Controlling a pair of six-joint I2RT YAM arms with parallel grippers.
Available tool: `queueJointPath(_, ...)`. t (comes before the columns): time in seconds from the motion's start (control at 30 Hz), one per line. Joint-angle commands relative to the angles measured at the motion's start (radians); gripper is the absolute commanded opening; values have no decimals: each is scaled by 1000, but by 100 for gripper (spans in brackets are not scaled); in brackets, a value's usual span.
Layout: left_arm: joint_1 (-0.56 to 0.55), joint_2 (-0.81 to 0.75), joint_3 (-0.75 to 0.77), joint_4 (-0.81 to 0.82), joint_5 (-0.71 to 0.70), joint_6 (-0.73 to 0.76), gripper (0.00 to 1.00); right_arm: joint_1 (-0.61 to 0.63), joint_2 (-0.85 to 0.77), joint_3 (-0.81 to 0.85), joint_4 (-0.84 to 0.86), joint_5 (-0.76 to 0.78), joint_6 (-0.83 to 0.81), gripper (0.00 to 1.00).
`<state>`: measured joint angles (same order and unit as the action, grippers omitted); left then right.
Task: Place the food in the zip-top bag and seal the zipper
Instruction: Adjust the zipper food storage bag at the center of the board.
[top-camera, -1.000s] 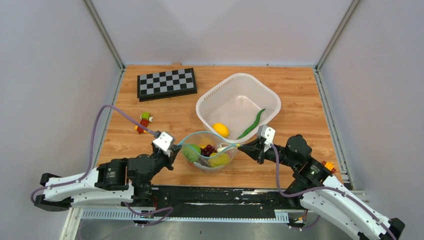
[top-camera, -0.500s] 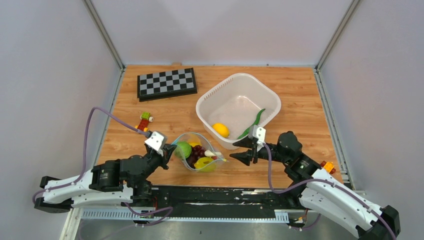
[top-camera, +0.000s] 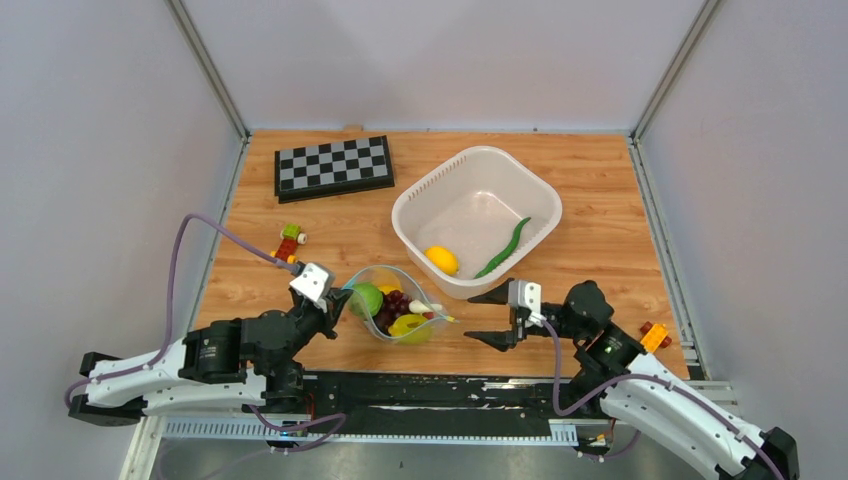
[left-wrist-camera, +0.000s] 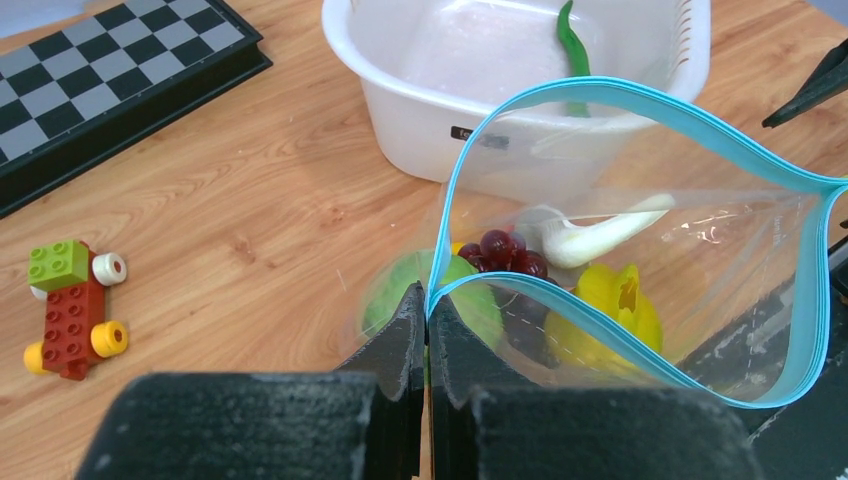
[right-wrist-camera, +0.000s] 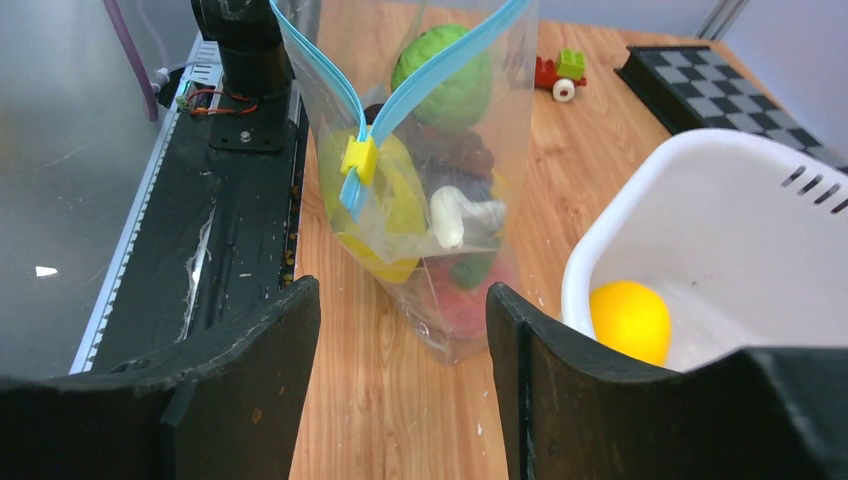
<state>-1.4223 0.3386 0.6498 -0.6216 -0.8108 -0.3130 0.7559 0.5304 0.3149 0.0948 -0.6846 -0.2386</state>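
Observation:
The clear zip-top bag (top-camera: 395, 310) stands on the wood near the front edge, its teal zipper (left-wrist-camera: 600, 90) gaping open. Inside lie a green cabbage (left-wrist-camera: 400, 290), purple grapes (left-wrist-camera: 505, 250), a yellow fruit (left-wrist-camera: 610, 310) and a white piece (left-wrist-camera: 590, 235). My left gripper (left-wrist-camera: 428, 300) is shut on the bag's left zipper corner. My right gripper (top-camera: 472, 317) stands open just right of the bag, touching nothing. The bag (right-wrist-camera: 430, 200) and its yellow slider (right-wrist-camera: 358, 158) lie beyond the right gripper (right-wrist-camera: 400, 295). A lemon (top-camera: 441, 260) and a green chili (top-camera: 505, 248) lie in the white basket (top-camera: 415, 205).
A checkerboard (top-camera: 333, 166) lies at the back left. Toy blocks (top-camera: 288, 244) sit left of the bag. The black base rail (top-camera: 430, 390) runs along the near edge. The basket wall stands close behind the bag and the right gripper.
My right gripper let go of the bag's right end, opened, and drew back toward the near edge. The bag shifted left with the left gripper and its mouth slackened.

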Motion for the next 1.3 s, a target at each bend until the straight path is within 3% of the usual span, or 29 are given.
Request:
queueJointPath(0.0, -1, 23, 53, 31, -12, -17, 0, 16, -8, -37, 189, -24, 1, 62)
queueJointPath(0.13, -1, 43, 57, 37, -8, -21, 0, 72, 77, -17, 297, 10, 7, 63)
queueJointPath(0.3, -1, 50, 63, 32, -7, -33, 0, 180, 157, 3, 315, 129, -64, 61)
queueJointPath(0.53, -2, 43, 61, 31, -13, -40, 0, 204, 154, -32, 402, 247, -73, 48)
queueJointPath(0.73, -1, 40, 54, 27, -18, -47, 0, 205, 163, -34, 392, 260, -82, 38)
queueJointPath(1.0, -2, 6, 55, 9, -28, -55, 0, 204, 161, -28, 340, 199, -113, 41)
queueJointPath(1.27, -1, 5, 48, 6, -27, -62, 0, 204, 192, -25, 303, 233, -145, 48)
